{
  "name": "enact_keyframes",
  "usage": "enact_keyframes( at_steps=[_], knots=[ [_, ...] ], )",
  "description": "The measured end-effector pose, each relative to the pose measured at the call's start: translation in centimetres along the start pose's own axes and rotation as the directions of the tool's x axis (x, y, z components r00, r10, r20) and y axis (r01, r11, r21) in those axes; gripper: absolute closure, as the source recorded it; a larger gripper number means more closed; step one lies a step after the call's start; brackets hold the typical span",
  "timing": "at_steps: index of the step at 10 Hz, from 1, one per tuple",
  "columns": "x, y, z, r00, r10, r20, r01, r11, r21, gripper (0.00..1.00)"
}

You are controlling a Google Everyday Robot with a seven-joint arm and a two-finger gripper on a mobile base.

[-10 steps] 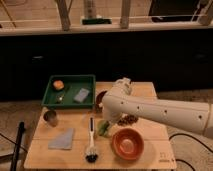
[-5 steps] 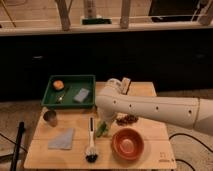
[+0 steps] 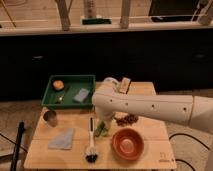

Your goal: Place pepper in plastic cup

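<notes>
A green elongated shape (image 3: pixel 100 129) hangs from my gripper over the wooden table (image 3: pixel 150 127) just left of centre; it looks like the pepper. I cannot make out the pale plastic cup apart from it; it may be hidden by the arm. My white arm reaches in from the right. Its end, with the gripper (image 3: pixel 104 121), hangs directly over the top of the green shape. The gripper is mostly hidden under the arm's body.
A green tray (image 3: pixel 70 76) at the back left holds an orange item (image 3: pixel 58 84) and a grey-blue sponge (image 3: pixel 81 95). Around it are a metal cup (image 3: pixel 49 116), grey cloth (image 3: pixel 62 139), brush (image 3: pixel 91 145), orange bowl (image 3: pixel 128 143), reddish-brown cluster (image 3: pixel 126 119) and tan box (image 3: pixel 124 85).
The arm has swung further left and its end has stayed at about the same height. The things on the table have not moved.
</notes>
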Motion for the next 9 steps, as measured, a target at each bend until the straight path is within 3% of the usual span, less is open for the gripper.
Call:
enact_keyframes(
  at_steps=[7, 9],
  knots=[
    [-0.01, -0.60, 0.25, 1.000, 0.016, 0.007, -0.016, 1.000, -0.005, 0.98],
    [0.05, -0.65, 0.26, 1.000, 0.025, 0.010, -0.025, 1.000, -0.009, 0.80]
  ],
)
